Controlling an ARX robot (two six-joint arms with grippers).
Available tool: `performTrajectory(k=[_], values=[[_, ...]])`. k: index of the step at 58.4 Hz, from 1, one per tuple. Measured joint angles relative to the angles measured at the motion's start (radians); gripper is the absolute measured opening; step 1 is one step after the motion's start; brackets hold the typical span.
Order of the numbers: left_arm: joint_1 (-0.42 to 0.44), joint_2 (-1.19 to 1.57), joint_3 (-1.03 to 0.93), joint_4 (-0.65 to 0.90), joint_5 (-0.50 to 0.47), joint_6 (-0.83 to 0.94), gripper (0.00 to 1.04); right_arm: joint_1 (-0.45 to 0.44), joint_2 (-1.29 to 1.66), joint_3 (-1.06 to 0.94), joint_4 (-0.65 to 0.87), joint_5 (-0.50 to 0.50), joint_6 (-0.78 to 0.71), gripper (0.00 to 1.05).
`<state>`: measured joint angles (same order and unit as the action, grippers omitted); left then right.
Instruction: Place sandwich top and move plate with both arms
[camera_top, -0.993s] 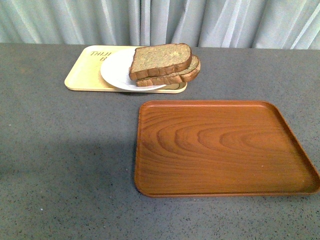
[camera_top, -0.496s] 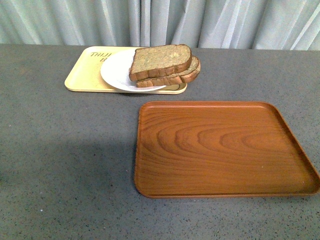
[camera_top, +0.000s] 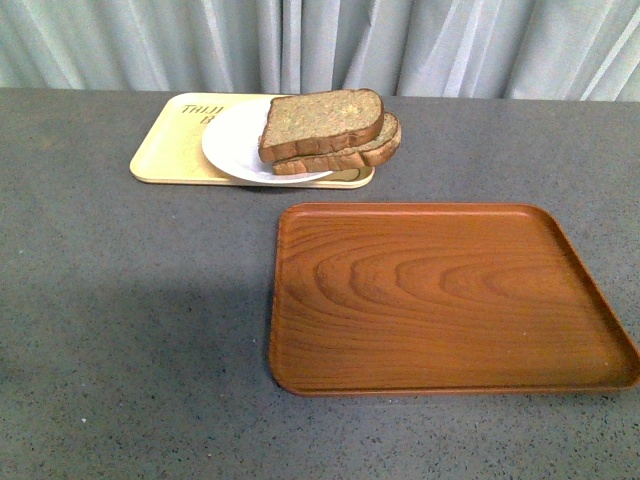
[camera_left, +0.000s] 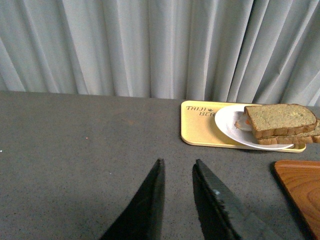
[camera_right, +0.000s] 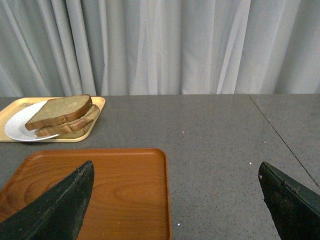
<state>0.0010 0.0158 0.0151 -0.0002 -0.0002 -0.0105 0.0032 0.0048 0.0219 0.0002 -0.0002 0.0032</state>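
The sandwich top (camera_top: 322, 121), a squarish brown slice, lies on a domed-end slice (camera_top: 372, 148) on the white plate (camera_top: 232, 140). The plate rests on the beige tray (camera_top: 170, 150) at the far side of the table. The stack also shows in the left wrist view (camera_left: 279, 119) and in the right wrist view (camera_right: 60, 111). Neither arm shows in the front view. My left gripper (camera_left: 177, 168) is partly closed and empty, above bare grey table well short of the beige tray. My right gripper (camera_right: 175, 172) is open wide and empty, over the wooden tray's corner.
An empty brown wooden tray (camera_top: 445, 295) lies in front of the plate, toward the right. Grey curtains hang behind the table's far edge. A seam in the tabletop (camera_right: 282, 135) runs at the right in the right wrist view.
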Motion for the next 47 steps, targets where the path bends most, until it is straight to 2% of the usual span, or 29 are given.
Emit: performTrajectory(k=[9, 16, 19, 47], values=[[0.000, 0.000, 0.000, 0.000, 0.000, 0.000, 0.55, 0.000, 0.000, 0.000, 0.000, 0.000, 0.000, 0.96], [0.000, 0.000, 0.000, 0.000, 0.000, 0.000, 0.88, 0.000, 0.000, 0.000, 0.000, 0.000, 0.000, 0.96], [0.000, 0.000, 0.000, 0.000, 0.000, 0.000, 0.97, 0.000, 0.000, 0.000, 0.000, 0.000, 0.000, 0.96], [0.000, 0.000, 0.000, 0.000, 0.000, 0.002, 0.96, 0.000, 0.000, 0.000, 0.000, 0.000, 0.000, 0.96]])
